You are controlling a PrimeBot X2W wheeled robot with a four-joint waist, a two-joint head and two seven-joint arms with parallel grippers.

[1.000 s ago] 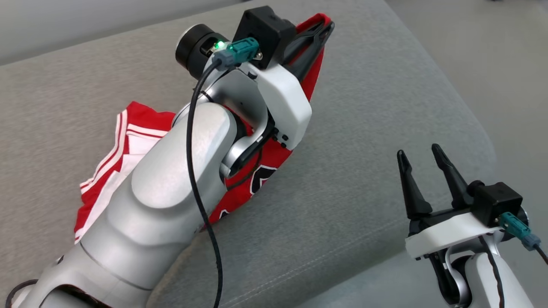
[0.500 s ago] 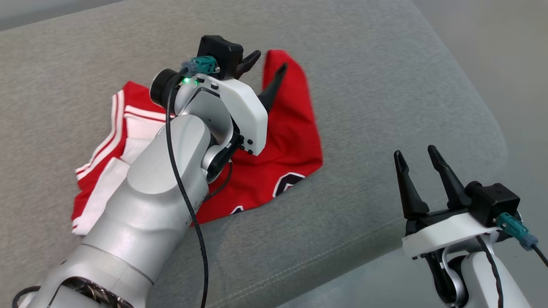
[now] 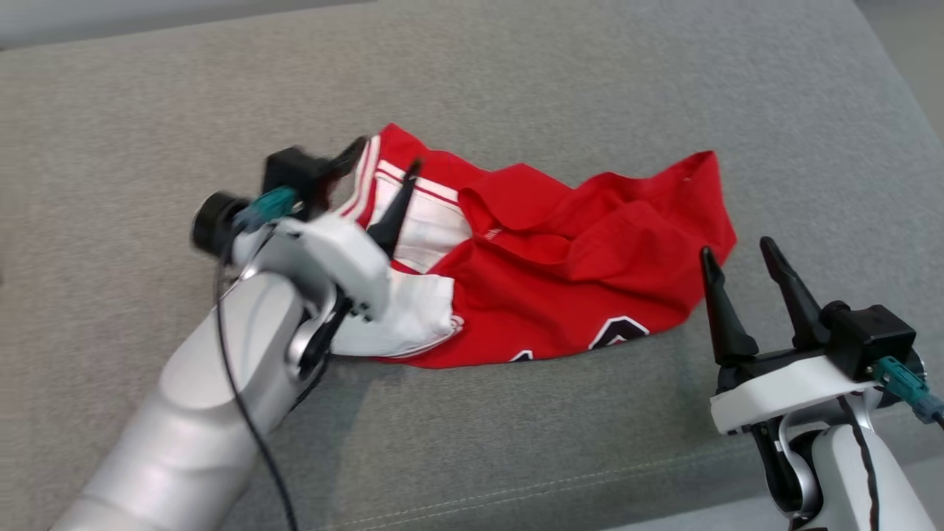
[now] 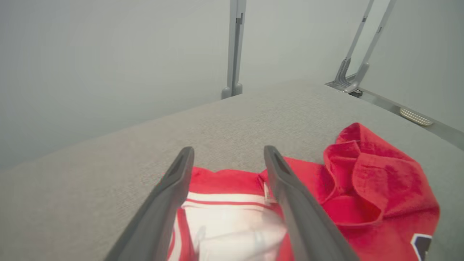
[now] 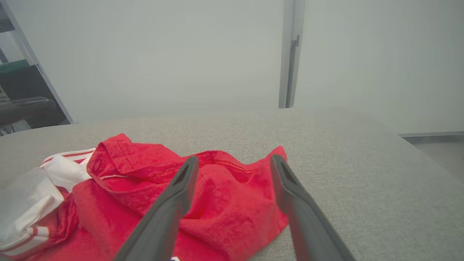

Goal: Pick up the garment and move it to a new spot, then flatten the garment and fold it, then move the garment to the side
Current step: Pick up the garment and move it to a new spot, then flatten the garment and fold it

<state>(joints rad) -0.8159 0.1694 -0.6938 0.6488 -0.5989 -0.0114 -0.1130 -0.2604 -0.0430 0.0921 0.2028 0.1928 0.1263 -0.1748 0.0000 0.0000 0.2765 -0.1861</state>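
Note:
The garment [image 3: 560,280] is a red jersey with white striped trim, lying crumpled on the grey cushion [image 3: 516,88]. My left gripper [image 3: 389,153] hovers open over the garment's white-trimmed left end, with nothing between its fingers. In the left wrist view the left gripper [image 4: 228,149] has its fingers spread above the white stripes of the garment [image 4: 369,181]. My right gripper [image 3: 737,249] stands open just off the garment's right end, apart from it. The right wrist view looks past the open right gripper [image 5: 235,158] at the bunched red cloth of the garment [image 5: 224,203].
The cushion's stitched front edge [image 3: 516,490] runs along the bottom, and its rounded right edge [image 3: 896,66] drops to the floor. Behind the cushion stand a grey wall with a metal post [image 4: 233,47] and slanted metal legs [image 4: 359,50]. A dark shelf [image 5: 21,90] is at the left.
My left gripper opened, let go of the garment's raised corner and drew back left. The garment dropped into a crumpled heap. The head camera also shifted.

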